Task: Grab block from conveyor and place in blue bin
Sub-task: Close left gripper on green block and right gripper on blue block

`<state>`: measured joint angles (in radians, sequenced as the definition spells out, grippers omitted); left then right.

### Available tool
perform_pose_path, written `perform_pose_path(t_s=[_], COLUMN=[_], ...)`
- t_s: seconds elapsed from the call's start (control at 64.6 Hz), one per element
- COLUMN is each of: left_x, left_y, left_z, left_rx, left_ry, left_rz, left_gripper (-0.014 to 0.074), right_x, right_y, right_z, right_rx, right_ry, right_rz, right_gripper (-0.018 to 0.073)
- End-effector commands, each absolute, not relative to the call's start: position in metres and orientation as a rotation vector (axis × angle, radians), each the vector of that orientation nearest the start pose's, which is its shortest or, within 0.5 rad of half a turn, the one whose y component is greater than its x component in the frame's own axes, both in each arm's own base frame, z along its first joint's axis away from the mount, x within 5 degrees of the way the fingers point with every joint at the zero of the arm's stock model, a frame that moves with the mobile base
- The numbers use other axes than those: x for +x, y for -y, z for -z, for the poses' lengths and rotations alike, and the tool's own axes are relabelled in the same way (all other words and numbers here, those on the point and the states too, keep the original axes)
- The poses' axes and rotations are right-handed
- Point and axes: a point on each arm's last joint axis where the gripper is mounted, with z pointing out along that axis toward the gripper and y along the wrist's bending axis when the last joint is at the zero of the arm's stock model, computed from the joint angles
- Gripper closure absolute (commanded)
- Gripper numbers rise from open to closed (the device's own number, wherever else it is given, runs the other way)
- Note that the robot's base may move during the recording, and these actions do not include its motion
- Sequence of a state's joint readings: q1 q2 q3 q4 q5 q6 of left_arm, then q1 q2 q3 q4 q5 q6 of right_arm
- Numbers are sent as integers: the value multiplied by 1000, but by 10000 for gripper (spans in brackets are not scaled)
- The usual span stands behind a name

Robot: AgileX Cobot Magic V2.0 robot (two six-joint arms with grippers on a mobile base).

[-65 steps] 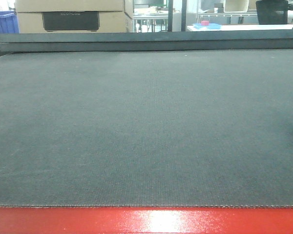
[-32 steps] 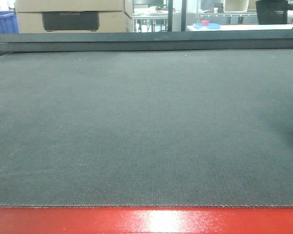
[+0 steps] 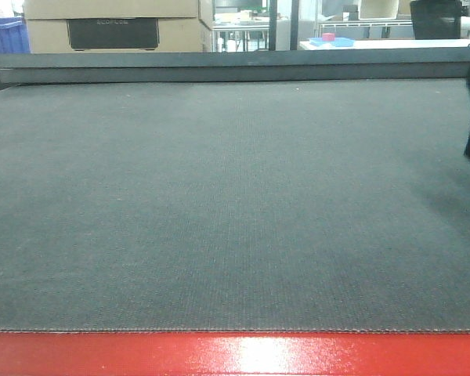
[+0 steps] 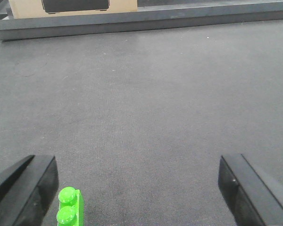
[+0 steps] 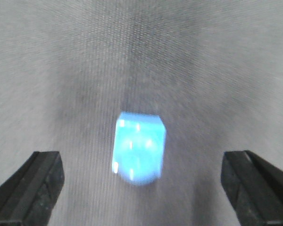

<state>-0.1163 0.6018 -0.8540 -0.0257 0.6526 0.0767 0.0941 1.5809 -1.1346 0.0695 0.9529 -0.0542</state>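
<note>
Conveyor belt (image 3: 235, 204): woven, dark grey-green, with glossy red frame edge (image 3: 102, 354). We see right gripper (image 5: 141, 157) spread wide, gripping nothing; blurred, boxy blue block (image 5: 139, 148) lies on belt between its fingers. Left gripper (image 4: 137, 160) equally wide, empty; green block (image 4: 70, 207), 2 round studs showing, just beside its left finger.

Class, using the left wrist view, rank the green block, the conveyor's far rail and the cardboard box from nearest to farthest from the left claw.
1. The green block: beside one finger of the left claw, bottom left of the view.
2. The far rail: across the belt, along the top.
3. The cardboard box: behind that rail, top left.
</note>
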Motion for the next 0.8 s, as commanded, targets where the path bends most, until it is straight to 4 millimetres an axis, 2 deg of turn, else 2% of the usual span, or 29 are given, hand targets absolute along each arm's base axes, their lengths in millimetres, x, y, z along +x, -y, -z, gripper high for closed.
perform_pose_path(t_s=[0.0, 0.186, 0.279, 0.341, 0.526, 0.588, 0.666, 0.789], left_x=[104, 103, 103, 102, 103, 107, 114, 138], left_y=[14, 14, 14, 14, 15, 15, 15, 15], left_z=[-394, -393, -392, -391, -389, -390, -393, -394], left_rx=[171, 172, 174, 175, 143, 138, 147, 163], left_ry=[-1859, -1869, -1885, -1898, -1968, -2026, -2112, -2252], left_rz=[67, 66, 66, 66, 94, 97, 84, 30], left_gripper=[-3, -3, -3, -3, -3, -3, -3, -3], right_x=[313, 321, 323, 323, 321, 320, 318, 308], right_y=[-34, -35, -35, -35, -35, -35, -35, -39], right_z=[-240, -220, -215, -213, -215, -218, -225, -240], right_rx=[-169, -168, -168, -168, -170, -170, -169, -186], right_ry=[-2876, -2926, -2936, -2943, -2949, -2942, -2920, -2857], right_rz=[-91, -89, -88, -88, -89, -89, -90, -96], right_gripper=[-10, -1, 84, 186, 634, 730, 713, 712])
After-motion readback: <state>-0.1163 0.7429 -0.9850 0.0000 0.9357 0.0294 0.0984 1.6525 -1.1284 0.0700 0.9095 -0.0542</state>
